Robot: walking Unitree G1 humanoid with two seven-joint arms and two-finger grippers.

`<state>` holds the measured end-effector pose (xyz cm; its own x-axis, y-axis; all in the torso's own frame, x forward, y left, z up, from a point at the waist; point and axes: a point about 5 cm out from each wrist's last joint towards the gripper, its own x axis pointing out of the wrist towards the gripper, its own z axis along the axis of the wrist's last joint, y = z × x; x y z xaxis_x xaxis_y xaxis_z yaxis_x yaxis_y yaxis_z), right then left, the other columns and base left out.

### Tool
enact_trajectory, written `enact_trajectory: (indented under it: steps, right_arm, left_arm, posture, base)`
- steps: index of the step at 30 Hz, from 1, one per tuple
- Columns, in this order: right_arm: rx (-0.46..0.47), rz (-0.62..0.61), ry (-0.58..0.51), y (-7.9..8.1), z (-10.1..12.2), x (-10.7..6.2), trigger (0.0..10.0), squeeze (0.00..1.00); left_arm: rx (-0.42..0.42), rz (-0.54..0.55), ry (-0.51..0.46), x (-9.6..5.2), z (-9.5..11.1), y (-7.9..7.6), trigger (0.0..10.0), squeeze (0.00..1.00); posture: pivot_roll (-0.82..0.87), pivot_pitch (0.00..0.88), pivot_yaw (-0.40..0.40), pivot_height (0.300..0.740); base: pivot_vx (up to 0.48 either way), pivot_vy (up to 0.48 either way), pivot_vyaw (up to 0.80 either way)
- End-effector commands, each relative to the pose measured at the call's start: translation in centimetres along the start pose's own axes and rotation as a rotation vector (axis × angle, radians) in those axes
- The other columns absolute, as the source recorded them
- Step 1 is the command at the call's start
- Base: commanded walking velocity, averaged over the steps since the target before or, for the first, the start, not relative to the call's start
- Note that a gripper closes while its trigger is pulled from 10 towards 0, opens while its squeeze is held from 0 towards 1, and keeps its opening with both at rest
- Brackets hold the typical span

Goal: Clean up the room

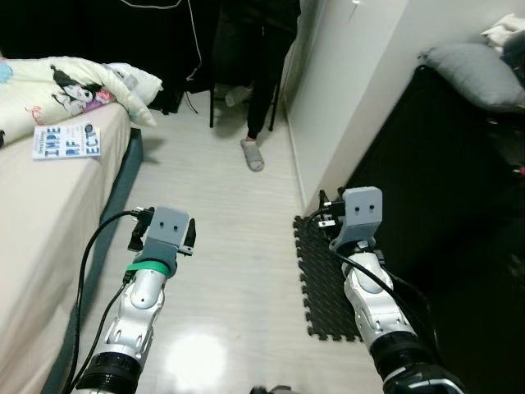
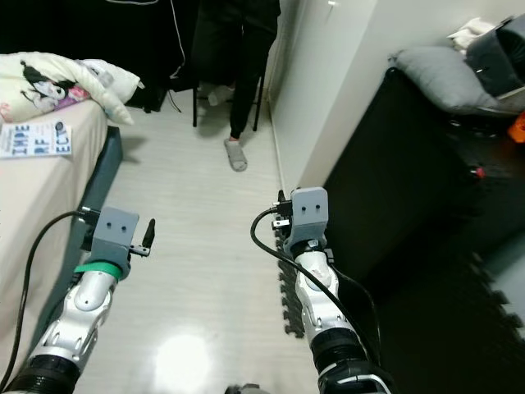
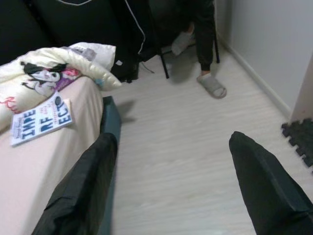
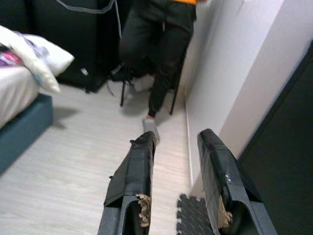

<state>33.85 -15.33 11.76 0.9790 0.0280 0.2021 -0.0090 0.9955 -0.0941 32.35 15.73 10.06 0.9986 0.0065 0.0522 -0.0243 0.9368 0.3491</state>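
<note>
Both arms reach forward, raised above the pale floor [image 1: 221, 246], carrying nothing. The left claw [image 3: 171, 181] has its fingers [image 3: 83, 191] spread wide, beside the bed [image 1: 49, 205]. The right claw [image 4: 176, 171] is parted by a narrow gap, over the black foam mat [image 1: 316, 279] near the white wall [image 1: 344, 90]. On the bed a magazine [image 1: 67, 141] lies flat, just beside a rumpled printed comforter [image 1: 74, 86]. Further off, a person's legs [image 1: 262, 82] stand in grey slippers [image 1: 253, 153].

Home bedroom — bed [image 1: 49, 205] with rumpled duvet [image 1: 74, 86], magazine [image 1: 67, 141] on sheet, pale wood floor [image 1: 221, 205], foam mat [image 1: 324, 279].
</note>
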Motion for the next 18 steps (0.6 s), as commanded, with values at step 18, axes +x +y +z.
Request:
enact_trajectory:
  steps: [18]
  right_arm:
    - [-0.045, -0.052, -0.055, -1.0, 0.1, -0.7, 10.0, 0.0]
  left_arm:
    - [0.13, -0.159, -0.087, 1.7, 1.6, -3.4, 10.0, 0.0]
  posture:
    - [0.02, 0.08, -0.016, 0.72]
  base:
    - [0.363, 0.0, 0.0]
